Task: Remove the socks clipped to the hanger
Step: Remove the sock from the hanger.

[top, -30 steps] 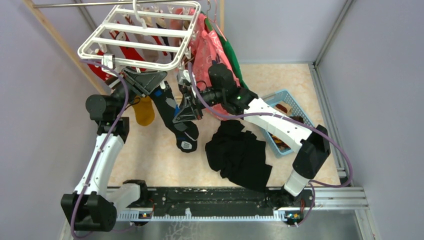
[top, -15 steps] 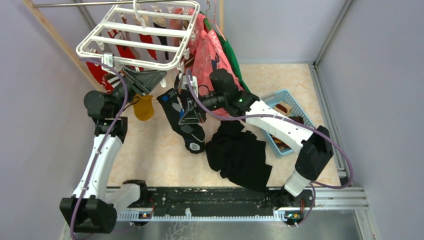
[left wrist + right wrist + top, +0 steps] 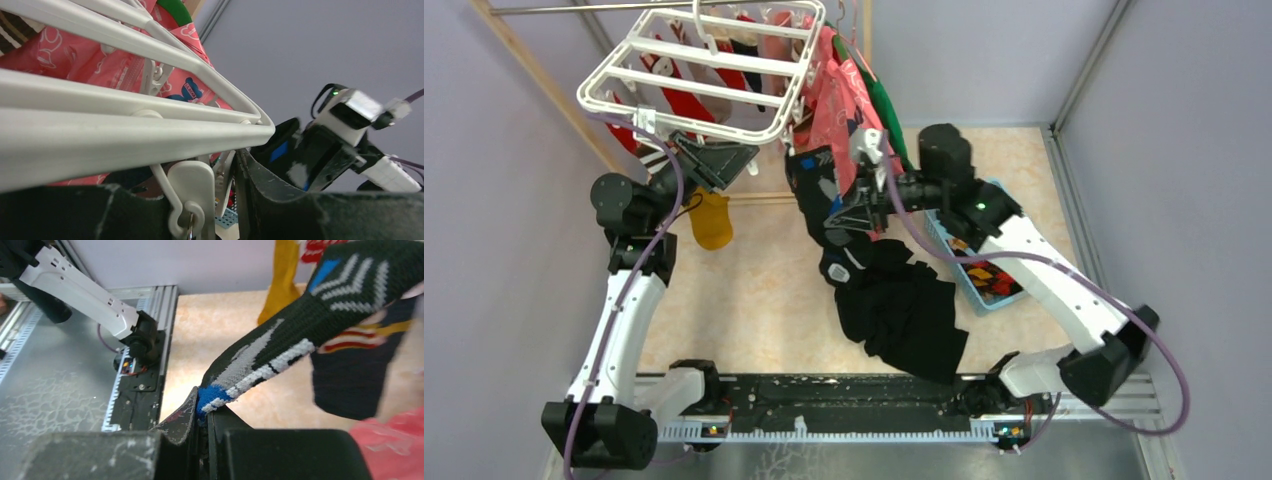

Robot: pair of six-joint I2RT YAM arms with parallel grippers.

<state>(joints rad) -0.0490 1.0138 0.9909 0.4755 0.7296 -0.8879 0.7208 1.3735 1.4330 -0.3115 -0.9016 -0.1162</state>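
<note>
Tan floor (image 3: 754, 290) lies under both arms. The right gripper (image 3: 202, 407) is squeezed shut on the blue toe of the dark sock (image 3: 280, 340); its own camera shows that pinch. From above, the sock droops beside this hand, over the black cloth (image 3: 904, 310). The left gripper (image 3: 200, 185) sits just under the white hanger (image 3: 125, 135), with a clip (image 3: 192, 192) between its fingers. I cannot tell if it squeezes. A yellow sock (image 3: 711, 220) hangs below that hand. Tiny letters on the pink shirt (image 3: 70, 55) are too blurry to read.
</note>
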